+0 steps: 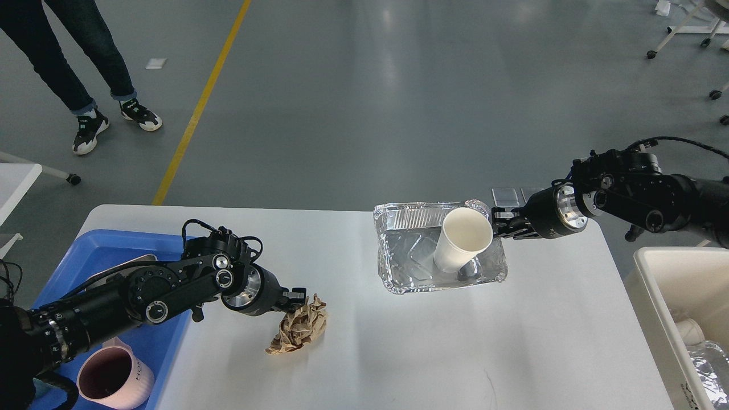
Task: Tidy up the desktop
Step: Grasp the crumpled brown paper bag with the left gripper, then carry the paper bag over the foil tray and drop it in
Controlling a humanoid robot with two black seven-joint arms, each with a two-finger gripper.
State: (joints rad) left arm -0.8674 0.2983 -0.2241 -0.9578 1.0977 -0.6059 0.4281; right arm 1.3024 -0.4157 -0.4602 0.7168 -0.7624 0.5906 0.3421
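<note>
Bright, even overhead light fills a sharp picture, leaving pale streaks of glare on the glossy grey floor [393, 85]. The matte white rectangular counter [398, 347] carries only soft, short shadows, while the crinkled silver foil tray [410, 267] glints.

Crumpled brown paper ball [299, 331] lies left of a shiny aluminium foil tray [410, 256] holding a tilted white paper cup [461, 246]. Blue plastic tray [108, 250] far left holds a pink mug [114, 380]; cream-white bin [655, 296] far right.

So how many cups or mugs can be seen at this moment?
4: a white paper cup leaning inside the foil tray held above the desktop, a pink mug and a mostly hidden teal mug on the blue tray, and a white cup in the cream bin. The cream bin may hide more.
</note>
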